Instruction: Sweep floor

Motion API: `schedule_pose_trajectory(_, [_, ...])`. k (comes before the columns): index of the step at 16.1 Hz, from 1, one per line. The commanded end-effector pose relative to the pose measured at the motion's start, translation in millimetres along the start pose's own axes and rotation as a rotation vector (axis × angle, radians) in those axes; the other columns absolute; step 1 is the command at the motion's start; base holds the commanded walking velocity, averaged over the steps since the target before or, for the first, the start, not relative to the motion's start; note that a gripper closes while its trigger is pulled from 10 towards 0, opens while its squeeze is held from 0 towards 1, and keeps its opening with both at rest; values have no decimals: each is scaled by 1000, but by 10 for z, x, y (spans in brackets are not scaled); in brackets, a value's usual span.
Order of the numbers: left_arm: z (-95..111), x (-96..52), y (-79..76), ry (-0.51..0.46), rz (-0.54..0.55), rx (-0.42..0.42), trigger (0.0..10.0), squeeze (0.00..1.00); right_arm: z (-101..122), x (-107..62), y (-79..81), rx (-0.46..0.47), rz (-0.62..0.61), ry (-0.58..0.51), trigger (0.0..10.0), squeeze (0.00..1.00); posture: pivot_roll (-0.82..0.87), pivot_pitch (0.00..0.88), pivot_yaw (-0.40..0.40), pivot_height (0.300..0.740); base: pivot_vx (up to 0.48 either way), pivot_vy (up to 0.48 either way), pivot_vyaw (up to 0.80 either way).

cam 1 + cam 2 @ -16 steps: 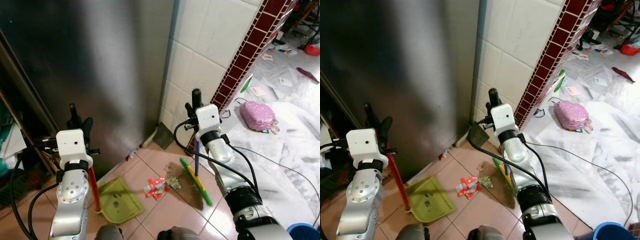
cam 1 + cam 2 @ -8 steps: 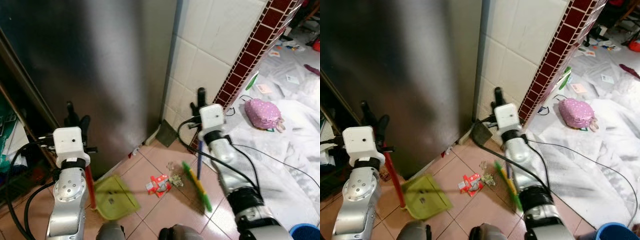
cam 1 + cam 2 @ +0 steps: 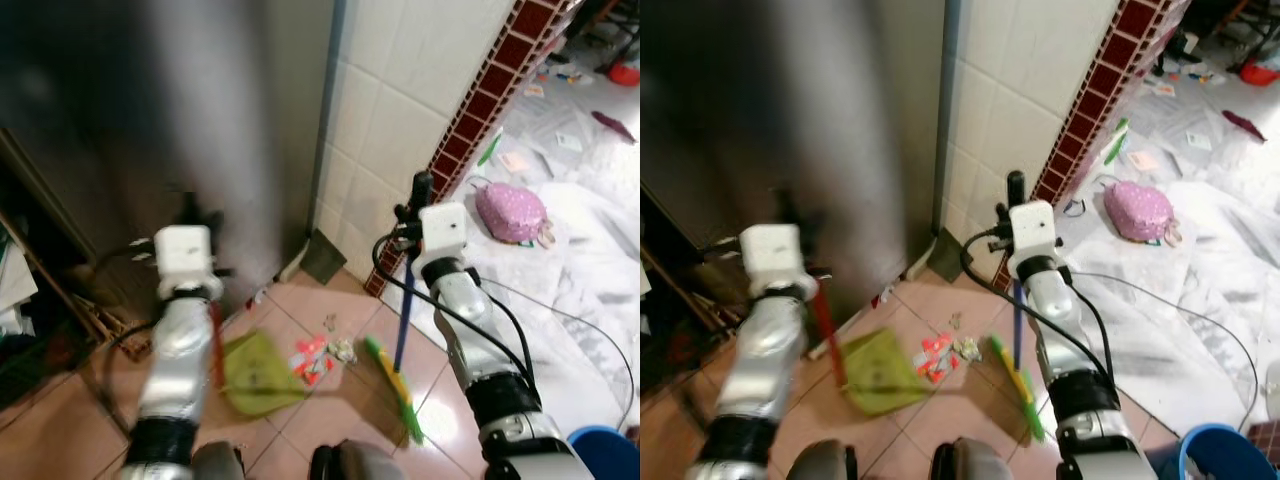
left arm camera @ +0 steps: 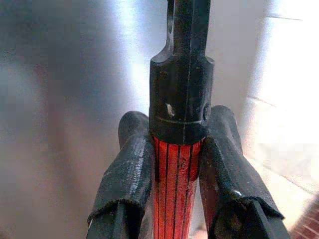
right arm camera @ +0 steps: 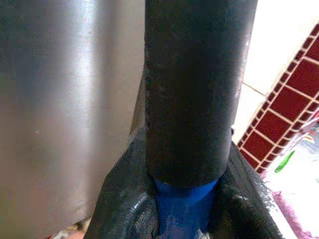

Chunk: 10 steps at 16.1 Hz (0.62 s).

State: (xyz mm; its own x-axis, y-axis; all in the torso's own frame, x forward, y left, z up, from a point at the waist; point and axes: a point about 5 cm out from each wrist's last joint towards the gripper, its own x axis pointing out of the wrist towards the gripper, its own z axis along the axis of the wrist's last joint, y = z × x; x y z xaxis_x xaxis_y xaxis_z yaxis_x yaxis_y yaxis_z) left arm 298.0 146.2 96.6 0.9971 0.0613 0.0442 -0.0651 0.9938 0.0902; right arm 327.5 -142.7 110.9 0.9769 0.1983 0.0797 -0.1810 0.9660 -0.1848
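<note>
My left gripper [image 4: 178,119] is shut on the black-capped red handle [image 3: 215,340] of a green dustpan [image 3: 262,362]. The pan is tilted low over the tiles, blurred, just left of the litter [image 3: 315,357], which is red wrappers and crumpled scraps. My right gripper [image 5: 185,164] is shut on the black grip of a broom with a blue handle [image 3: 403,320]. Its green brush head [image 3: 395,385] rests on the floor just right of the litter.
A steel appliance door [image 3: 150,120] and a white tiled wall [image 3: 400,90] with a dark red tile edge [image 3: 480,110] stand close ahead. To the right lie a white floor sheet [image 3: 590,280], a pink bag [image 3: 510,212] and a blue bucket [image 3: 600,450].
My left arm has swung right, bringing the dustpan up beside the litter. The broom head stays right of the litter. The camera view has also shifted.
</note>
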Motion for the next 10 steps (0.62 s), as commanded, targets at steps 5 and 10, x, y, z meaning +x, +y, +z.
schedule_pose_trajectory(5, [-164, 56, -202, 68, -100, 19, 10000, 0, 191, 37, -50, 16, 21, -58, 10000, 0, -49, 123, -125, 740, 0, 0, 0])
schedule_pose_trajectory(10, [-288, 40, -345, 142, -175, -16, 10000, 0, 189, 32, 136, 294, 168, 25, 10000, 0, -53, 122, -128, 740, 0, 0, 0])
